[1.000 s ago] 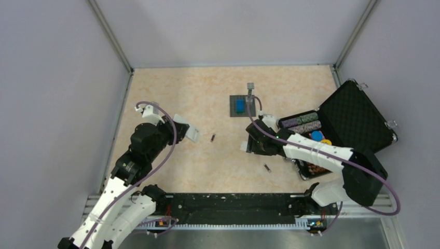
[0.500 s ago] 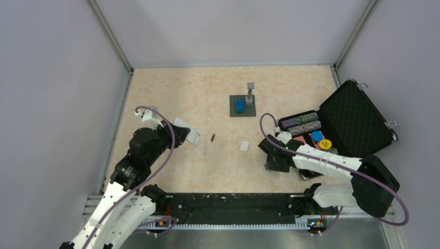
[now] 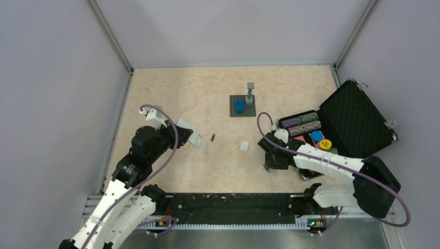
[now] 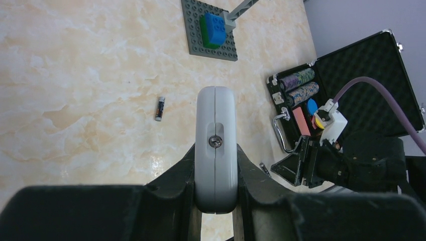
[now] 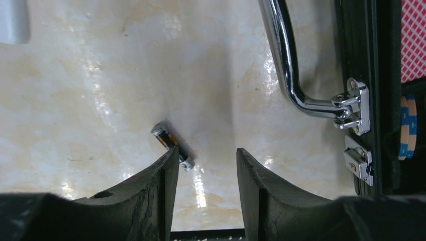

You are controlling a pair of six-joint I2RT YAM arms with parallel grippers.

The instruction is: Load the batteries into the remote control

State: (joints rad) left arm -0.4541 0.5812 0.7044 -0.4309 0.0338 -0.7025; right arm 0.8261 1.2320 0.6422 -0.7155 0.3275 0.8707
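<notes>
While the left hand [image 4: 215, 163], toward the left edge of the bench [image 3: 171, 88], is clamping the remote control [image 4: 215, 115] across its two broad faces, one battery [image 4: 160, 108] is lying loose near the middle of the bench, well apart from both hands. A small white piece [image 3: 244, 146], possibly the battery cover, is resting to its right. Further right, toward the near edge and near the handle [image 5: 289, 65] of the open case [image 3: 358, 116], the right hand [image 5: 203, 168] is hovering low over the second battery [image 5: 173, 145], its jaws parted with nothing between them. The step in hand appears to be picking up this battery. It is lying slantwise, one end just beside a finger [image 5: 161, 196] rather than centred in the gap. Judging by this, the hand is needing a shift toward that side and a turn, so that the pads are closing squarely across the cylinder and not nudging it into a roll.
</notes>
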